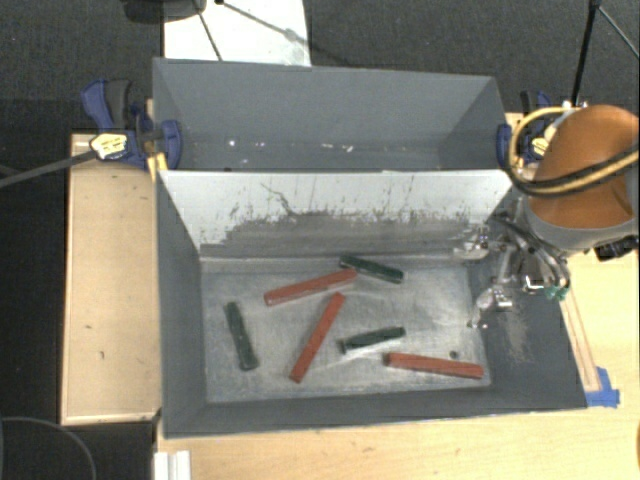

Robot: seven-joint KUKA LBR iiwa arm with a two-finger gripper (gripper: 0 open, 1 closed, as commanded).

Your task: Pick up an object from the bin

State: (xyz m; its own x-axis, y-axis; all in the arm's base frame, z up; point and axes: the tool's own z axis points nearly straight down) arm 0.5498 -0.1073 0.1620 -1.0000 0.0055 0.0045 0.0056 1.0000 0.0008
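Observation:
My gripper (497,290) hangs at the right side of the bin, close to the right wall and above the floor. Nothing shows in it. Nearest to it, a flat red stick (433,366) lies on the floor below and to its left. A short dark green piece (371,339) lies a little further left. Another dark green piece (372,268) rests near the back wall, left of the gripper.
Two more red sticks lie mid-bin, one slanted (310,288) and one steeper (318,336). A dark green piece (239,335) lies alone at the left. The arm with its orange cover and cables sits over the bin's right rim.

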